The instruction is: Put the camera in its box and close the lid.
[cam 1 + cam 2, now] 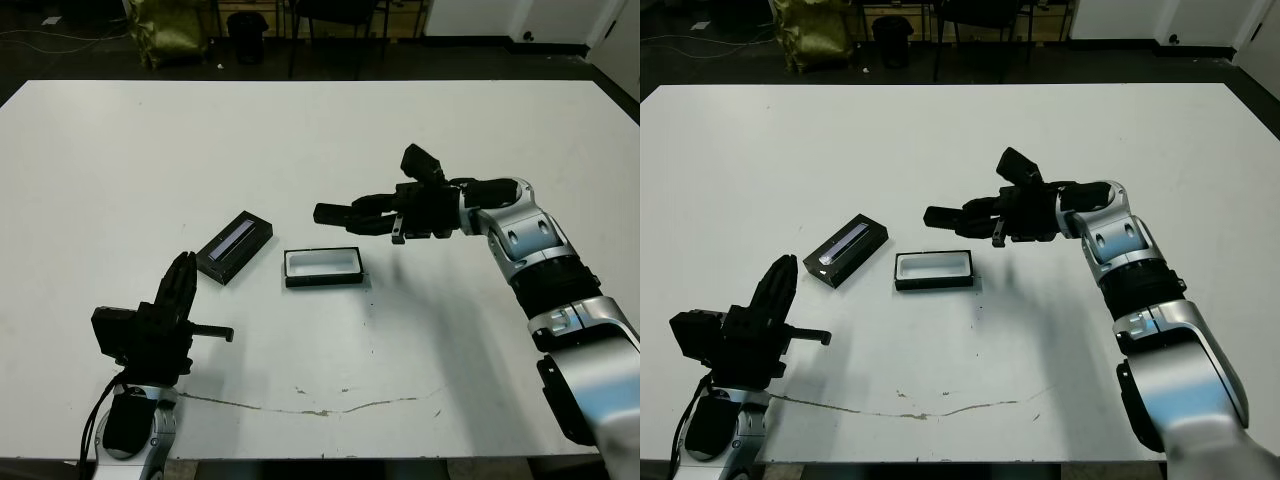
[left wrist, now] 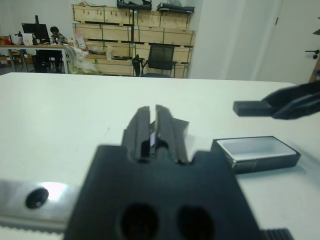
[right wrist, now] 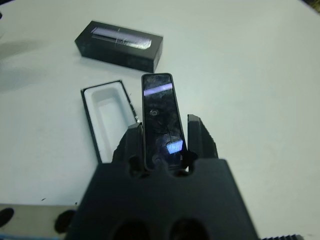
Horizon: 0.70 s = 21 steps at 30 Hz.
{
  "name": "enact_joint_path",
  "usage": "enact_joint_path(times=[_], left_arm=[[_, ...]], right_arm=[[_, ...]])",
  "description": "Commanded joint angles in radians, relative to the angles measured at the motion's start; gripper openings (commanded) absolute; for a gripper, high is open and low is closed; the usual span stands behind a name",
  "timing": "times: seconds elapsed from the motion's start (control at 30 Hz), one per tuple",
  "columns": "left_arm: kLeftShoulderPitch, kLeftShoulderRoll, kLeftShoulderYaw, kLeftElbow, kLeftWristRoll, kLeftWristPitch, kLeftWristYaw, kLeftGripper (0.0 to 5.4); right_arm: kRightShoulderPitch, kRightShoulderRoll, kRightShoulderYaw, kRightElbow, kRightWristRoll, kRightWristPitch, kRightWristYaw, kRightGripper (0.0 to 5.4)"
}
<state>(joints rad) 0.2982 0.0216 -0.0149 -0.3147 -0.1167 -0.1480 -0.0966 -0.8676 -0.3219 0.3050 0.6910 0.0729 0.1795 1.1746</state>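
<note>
Now your box (image 1: 322,267) sits empty below the right gripper (image 3: 165,131), which clamps the camera (image 3: 160,117); lid (image 1: 234,245) beyond; left gripper (image 1: 180,283) narrow.

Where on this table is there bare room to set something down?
The whole far half beyond the lid and box is bare, as is the near strip between the left hand and the right arm. It is crowded only mid-table, where the right hand holds the camera above the box.
</note>
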Motion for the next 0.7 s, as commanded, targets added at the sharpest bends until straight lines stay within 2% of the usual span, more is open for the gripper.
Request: enact_joint_path(times=[0.03,0.23,0.47,0.7], left_arm=[[0.006,-0.002,-0.004,0.007,0.009,0.024,0.006,0.00],[-0.004,0.005,-0.009,0.018,0.015,0.011,0.001,0.00],[-0.006,-0.001,-0.013,0.015,0.015,0.022,0.005,0.00],[-0.007,0.003,-0.011,0.022,0.016,0.018,0.001,0.00]], right_arm=[[-0.028,0.011,0.008,0.050,-0.021,0.018,0.029,0.62],[-0.063,0.024,-0.001,0.124,-0.021,0.020,0.101,0.62],[-0.089,0.031,-0.004,0.146,-0.023,0.026,0.149,0.62],[-0.093,0.040,-0.012,0.139,-0.019,-0.001,0.168,0.62]])
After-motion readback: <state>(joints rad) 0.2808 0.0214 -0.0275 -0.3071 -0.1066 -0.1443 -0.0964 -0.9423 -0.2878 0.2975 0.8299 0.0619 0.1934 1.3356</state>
